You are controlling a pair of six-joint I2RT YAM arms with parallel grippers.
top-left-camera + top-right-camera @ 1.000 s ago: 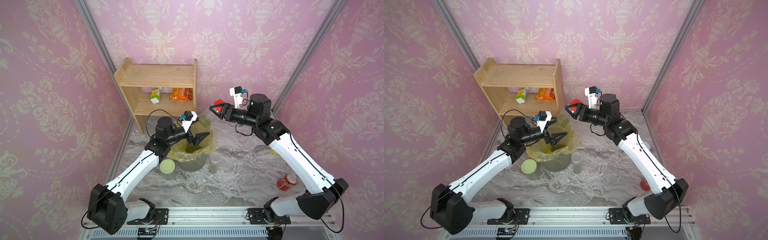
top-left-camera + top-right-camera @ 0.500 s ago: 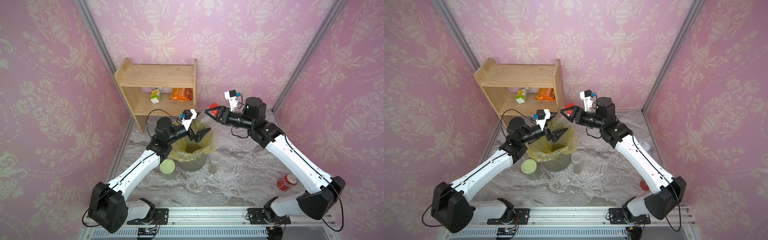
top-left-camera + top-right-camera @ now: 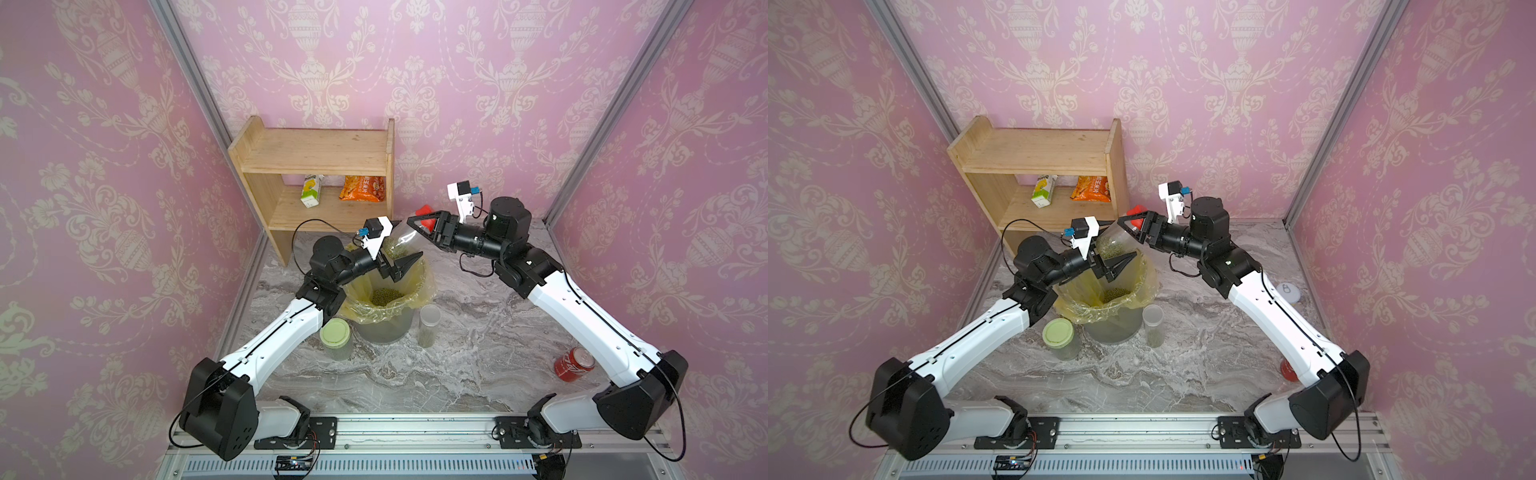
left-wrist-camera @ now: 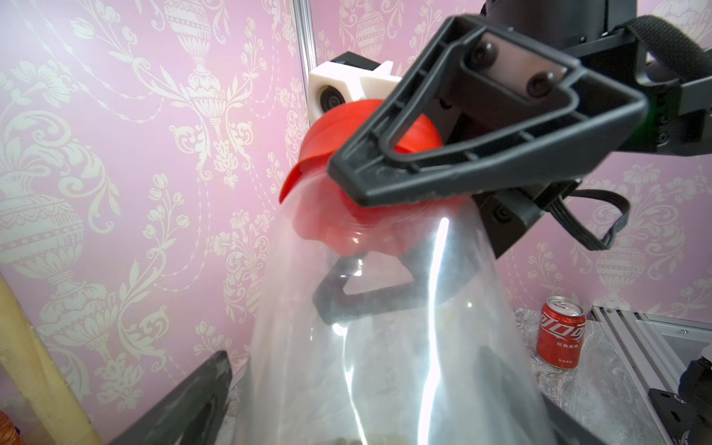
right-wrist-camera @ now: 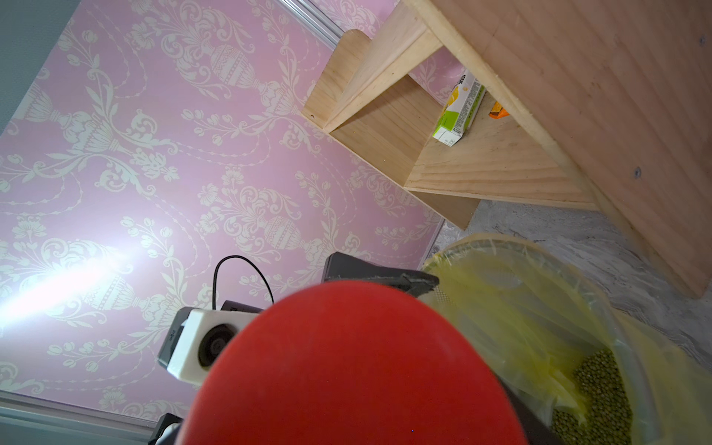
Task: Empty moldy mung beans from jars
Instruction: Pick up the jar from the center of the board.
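- The green-lidded jar stands upright on the table, just beside the bin. Its lid is on and it is not yet emptied.
- The left gripper has its jaws wide apart, one on each side of the low end of the red-lidded jar. Contact with the wall cannot be confirmed.
- The bin is lined with a yellow bag, and a heap of beans lies at the bottom.
- The red-lidded jar hangs tilted above the far rim of the bin. The lid end is raised and more beans sit at the low end. The lid appears to be in place.
- The right gripper is clamped on the red-lidded jar at its lid end.
- The slim jar stands upright just beside the bin.
- The red can stands well apart and plays no part in the task.
- Step in hand, as judged: passing the jar body to the left gripper so that the lid can come off.
- Next move: close the left jaws squarely on the body, without crushing the thin wall. Then turn the lid with the right gripper, keeping the mouth over the bin.
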